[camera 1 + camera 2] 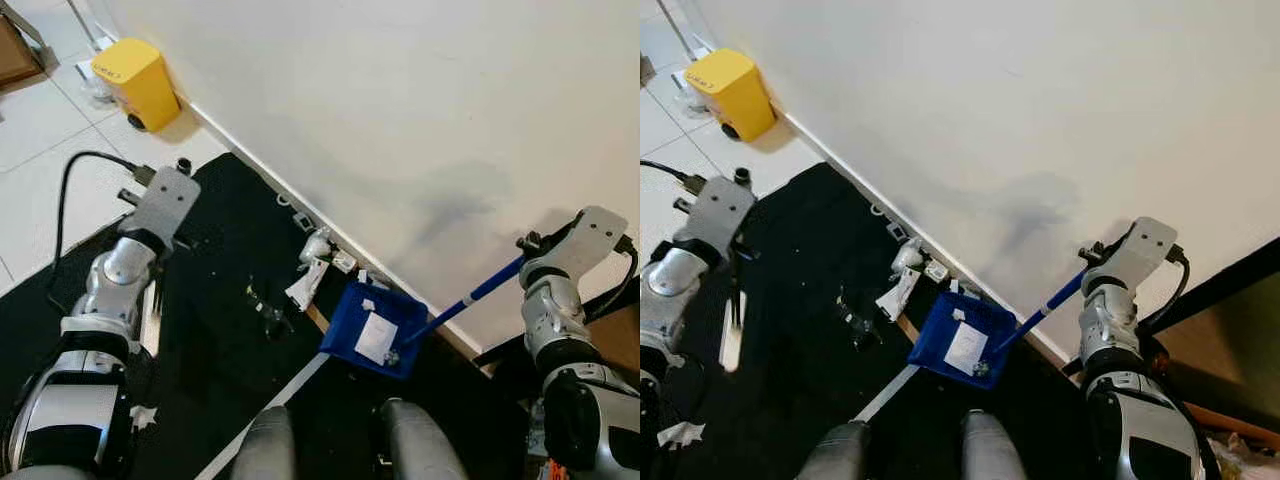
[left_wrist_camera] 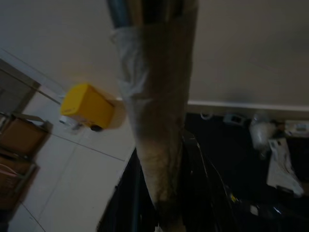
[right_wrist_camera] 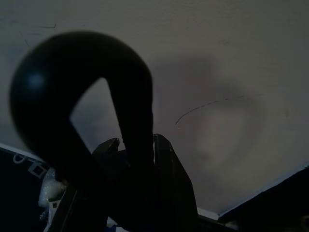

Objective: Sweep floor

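Dustpan [image 1: 372, 328] sits blue on the black mat [image 1: 215, 290], close to the baseboard [image 1: 330, 232], with a white paper scrap [image 1: 376, 337] and a small dark bit inside. Its blue handle [image 1: 470, 298] runs up to the right end effector [image 3: 137, 154], which is clenched on the handle's black looped grip, fingers [image 3: 169, 169] on either side in the right wrist view. Left end effector [image 1: 152, 262] is over the left part of the mat, holding a pale broom [image 2: 154, 121] that fills the middle of the left wrist view; fingers are hidden, so can't tell how tight the grip is. Debris: white scraps [image 1: 310, 280] and small dark pieces [image 1: 265, 305] on the mat just left of the dustpan, more white bits along the baseboard, one crumpled white scrap [image 1: 140, 415] near the left arm. Edges: white wall [image 1: 400, 120] runs diagonally, tight behind the dustpan. Yellow bin [image 1: 135, 82] stands on the tiled floor [image 1: 40, 150] against the wall, well apart from the mat work area. Open mat lies between the two arms.
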{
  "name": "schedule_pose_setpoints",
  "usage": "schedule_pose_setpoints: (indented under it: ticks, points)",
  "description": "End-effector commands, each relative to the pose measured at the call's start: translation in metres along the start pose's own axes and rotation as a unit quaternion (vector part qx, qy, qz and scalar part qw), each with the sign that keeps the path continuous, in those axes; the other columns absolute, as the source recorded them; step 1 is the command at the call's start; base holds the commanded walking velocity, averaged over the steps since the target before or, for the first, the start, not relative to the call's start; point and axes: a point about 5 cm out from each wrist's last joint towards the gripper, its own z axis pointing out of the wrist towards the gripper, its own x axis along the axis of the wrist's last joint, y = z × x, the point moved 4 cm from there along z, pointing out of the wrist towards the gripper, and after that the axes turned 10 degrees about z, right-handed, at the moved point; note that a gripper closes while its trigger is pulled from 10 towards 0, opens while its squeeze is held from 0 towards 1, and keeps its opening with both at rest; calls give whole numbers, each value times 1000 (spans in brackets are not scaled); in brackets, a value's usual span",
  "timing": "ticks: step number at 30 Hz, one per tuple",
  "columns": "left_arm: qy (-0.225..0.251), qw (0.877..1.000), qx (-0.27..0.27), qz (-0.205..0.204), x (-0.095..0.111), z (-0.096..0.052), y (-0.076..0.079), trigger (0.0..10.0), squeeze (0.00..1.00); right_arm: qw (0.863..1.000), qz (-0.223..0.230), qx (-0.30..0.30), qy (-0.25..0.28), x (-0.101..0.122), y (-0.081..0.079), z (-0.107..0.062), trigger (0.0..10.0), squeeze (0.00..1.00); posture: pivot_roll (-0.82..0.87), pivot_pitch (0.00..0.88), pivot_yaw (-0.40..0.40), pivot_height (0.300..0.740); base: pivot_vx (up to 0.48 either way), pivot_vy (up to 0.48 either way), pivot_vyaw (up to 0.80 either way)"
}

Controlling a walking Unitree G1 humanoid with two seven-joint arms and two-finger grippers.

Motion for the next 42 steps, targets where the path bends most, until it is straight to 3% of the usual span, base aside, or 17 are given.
schedule_pose_setpoints:
  ticks: [1, 14, 23, 31, 36, 42]
  points:
    - [29, 999, 3, 20, 14, 6, -3, 10000, 0, 1000, -12, 18, 22, 12, -7, 3, 10000, 0, 13, 103, -24, 740, 0, 0, 0]
    - [40, 999, 11, 24, 18, 9, -9, 10000, 0, 997, -71, -17, 24, 14, 0, 4, 10000, 0, 12, 176, -23, 740, 0, 0, 0]
    - [66, 997, 9, 27, 27, 12, 1, 10000, 0, 996, -75, -33, 28, 12, -4, 3, 10000, 0, -15, 231, -35, 740, 0, 0, 0]
    - [86, 996, 22, 18, 44, 22, -2, 10000, 0, 997, -71, -26, 30, 9, -11, 2, 10000, 0, -31, 248, -39, 740, 0, 0, 0]
    - [108, 994, 3, 7, 62, 33, 7, 10000, 0, 997, -63, -30, 31, 16, -12, 5, 10000, 0, -44, 241, -29, 740, 0, 0, 0]
    - [122, 993, 9, 1, 75, 39, 2, 10000, 0, 998, -48, -24, 21, 30, -11, 11, 10000, 0, -47, 229, -22, 740, 0, 0, 0]
